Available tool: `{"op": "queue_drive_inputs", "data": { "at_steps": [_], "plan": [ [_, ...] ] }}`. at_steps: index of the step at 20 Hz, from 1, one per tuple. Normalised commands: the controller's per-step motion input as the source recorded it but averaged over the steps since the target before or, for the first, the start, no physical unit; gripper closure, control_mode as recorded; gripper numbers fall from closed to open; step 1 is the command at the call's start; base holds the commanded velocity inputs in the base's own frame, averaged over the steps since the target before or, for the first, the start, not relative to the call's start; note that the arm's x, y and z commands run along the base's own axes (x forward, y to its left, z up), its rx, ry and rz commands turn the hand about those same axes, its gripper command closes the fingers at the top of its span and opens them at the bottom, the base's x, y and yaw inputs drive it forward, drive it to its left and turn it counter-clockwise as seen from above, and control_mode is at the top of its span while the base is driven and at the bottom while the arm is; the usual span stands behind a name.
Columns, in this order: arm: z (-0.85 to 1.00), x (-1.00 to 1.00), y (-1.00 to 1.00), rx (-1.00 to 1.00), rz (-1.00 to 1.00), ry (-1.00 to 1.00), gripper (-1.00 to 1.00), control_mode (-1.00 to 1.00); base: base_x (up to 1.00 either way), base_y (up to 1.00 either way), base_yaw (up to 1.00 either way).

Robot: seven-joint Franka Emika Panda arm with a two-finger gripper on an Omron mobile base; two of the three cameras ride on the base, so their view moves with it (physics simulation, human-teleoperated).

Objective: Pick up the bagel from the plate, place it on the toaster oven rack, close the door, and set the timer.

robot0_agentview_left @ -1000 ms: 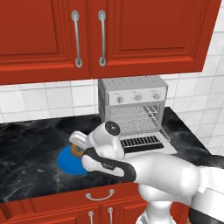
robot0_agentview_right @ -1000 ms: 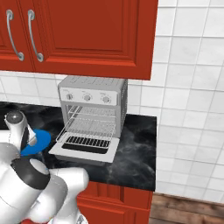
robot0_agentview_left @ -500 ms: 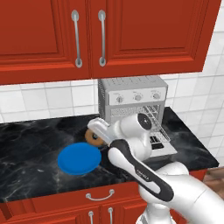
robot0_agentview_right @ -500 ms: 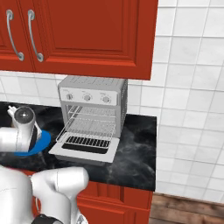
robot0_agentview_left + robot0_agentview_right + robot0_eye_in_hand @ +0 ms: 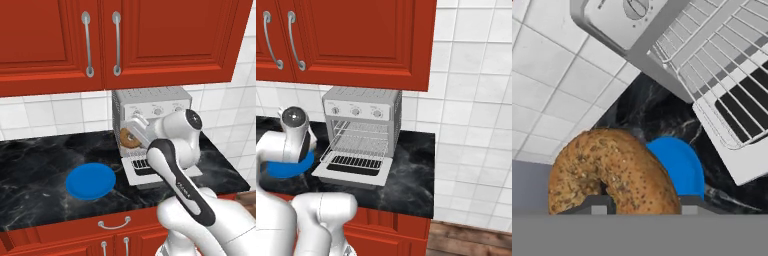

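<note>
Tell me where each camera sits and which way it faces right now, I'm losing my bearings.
Left base view: behind the arm on its left, facing forward and down at the counter; the white arm rises lower right, its claw carrying the bagel beside the toaster oven, the plate bare.
Right base view: behind on the right, facing the open door and rack; the arm fills the lower left.
Hand view: on the hand, looking along the claw past the bagel at plate and door.
All three show oven and plate.

Red cabinets, white tiles
</note>
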Motion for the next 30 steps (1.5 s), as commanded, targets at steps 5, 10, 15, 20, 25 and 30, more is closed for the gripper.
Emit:
{"op": "queue_drive_inputs", "data": {
  "at_steps": [5, 10, 15, 20, 25, 30],
  "plan": [
    [-0.06, 0.0, -0.98, -0.13, -0.03, 0.04, 1.0, -1.0, 0.0, 0.0, 0.0],
    [-0.22, 0.0, -0.69, -0.04, 0.0, 0.0, 1.0, -1.0, 0.0, 0.0, 0.0],
    [-0.36, 0.01, -0.61, 0.0, 0.0, -0.03, 1.0, -1.0, 0.0, 0.0, 0.0],
    [-0.25, 0.14, -0.51, 0.0, 0.0, 0.0, 1.0, -1.0, 0.0, 0.0, 0.0],
    [-0.16, 0.32, -0.34, -0.03, 0.0, 0.0, 1.0, -1.0, 0.0, 0.0, 0.0],
    [-0.27, 0.27, -0.13, -0.05, 0.0, 0.02, 1.0, -1.0, 0.0, 0.0, 0.0]
  ]
}}
